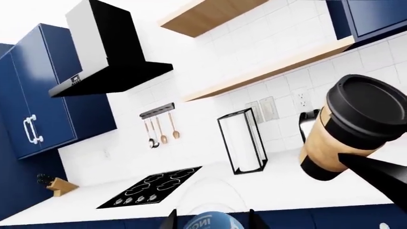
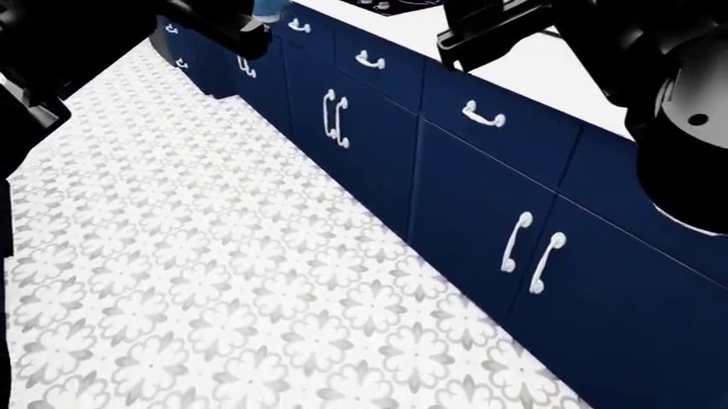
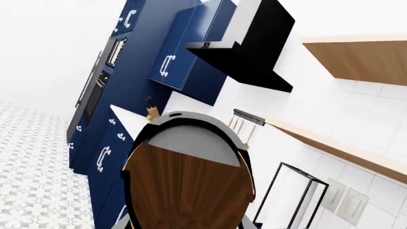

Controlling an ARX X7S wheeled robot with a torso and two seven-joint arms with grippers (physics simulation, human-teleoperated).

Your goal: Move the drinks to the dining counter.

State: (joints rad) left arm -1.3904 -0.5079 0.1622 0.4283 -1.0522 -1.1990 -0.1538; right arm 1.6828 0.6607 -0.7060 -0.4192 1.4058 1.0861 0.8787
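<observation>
My right pincer (image 3: pixel 184 200) grips the coffee cup (image 1: pixel 350 129), lifted clear of the table; my left pincer (image 1: pixel 210 220) closes on the water bottle (image 1: pixel 207 223). Both drinks are in hand — the dining counter isn't in view, so carrying and setting down remain.

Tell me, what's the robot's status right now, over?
Left gripper shut on water bottle. Right gripper shut on coffee cup. Dining counter not in view; navy cabinets alongside.
</observation>
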